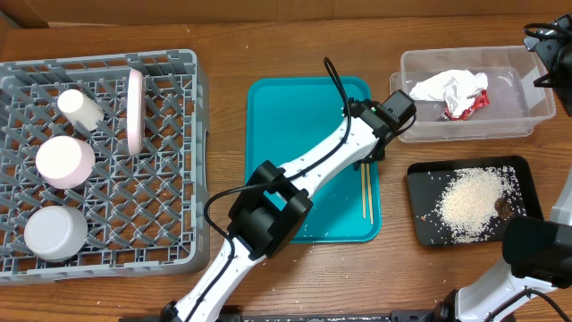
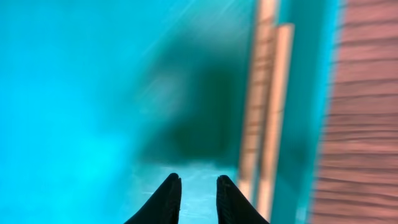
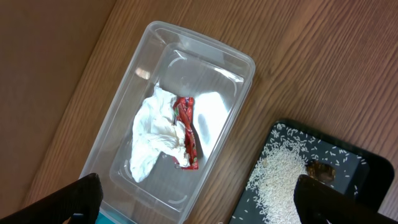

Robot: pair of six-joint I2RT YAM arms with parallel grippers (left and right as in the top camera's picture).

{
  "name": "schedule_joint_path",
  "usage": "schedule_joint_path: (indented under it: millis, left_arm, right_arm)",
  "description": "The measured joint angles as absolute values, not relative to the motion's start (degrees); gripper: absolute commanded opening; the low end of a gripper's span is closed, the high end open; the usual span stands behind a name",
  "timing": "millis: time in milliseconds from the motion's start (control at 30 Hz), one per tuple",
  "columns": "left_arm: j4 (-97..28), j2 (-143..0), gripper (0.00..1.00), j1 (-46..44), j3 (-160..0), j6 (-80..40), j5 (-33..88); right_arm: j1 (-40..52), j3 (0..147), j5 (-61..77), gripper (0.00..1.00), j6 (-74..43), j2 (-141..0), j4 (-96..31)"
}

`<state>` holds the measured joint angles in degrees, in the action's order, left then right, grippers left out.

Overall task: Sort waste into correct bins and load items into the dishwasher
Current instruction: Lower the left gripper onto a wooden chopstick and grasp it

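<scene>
Standing well to the left of the left arm's fingers (image 2: 169, 199), the grey dish rack (image 1: 107, 58) holds a small white cup (image 1: 80, 107), a pale plate (image 1: 135, 109) set on edge, and two whitish bowls (image 1: 64, 161) (image 1: 55, 233). The left gripper (image 2: 199, 193) hangs low over the teal tray (image 2: 74, 93); its fingers are almost together, with a narrow gap between the tips, grasping nothing. The wooden chopsticks (image 2: 275, 112) lie side by side on the tray, just to the right of those fingers and running out ahead of them along the tray's right edge, apart from the tips. Past the chopsticks is the wooden table (image 2: 367, 124).

Farther right, the right gripper (image 3: 202, 202) is held high with its fingers (image 3: 78, 199) spread wide and released. Ahead of and between them sits the clear tub (image 3: 239, 68), with crumpled white paper (image 3: 152, 140) and the red wrapper (image 3: 186, 130) touching each other inside. Just above the right-hand finger lies the black tray (image 3: 373, 168), carrying a heap of rice (image 3: 277, 177) and a small brown scrap (image 3: 318, 171) beside it.
</scene>
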<state>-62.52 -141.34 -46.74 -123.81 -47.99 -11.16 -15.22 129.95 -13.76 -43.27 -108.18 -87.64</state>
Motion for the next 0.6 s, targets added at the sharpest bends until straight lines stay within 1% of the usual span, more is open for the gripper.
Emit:
schedule_joint_path:
  millis: [200, 600]
  left_arm:
    - [-60.53, -141.12, 0.28, -46.81, -125.29, -45.76, -6.9]
    - [-57.19, -140.46, 0.29, -46.81, -119.15, -44.71, -6.87]
  right_arm:
    - [-15.22, 129.95, -13.76, 1.0, -43.27, -108.18, -87.68]
    - [-15.22, 129.95, -13.78, 1.0, -43.27, -108.18, -87.68]
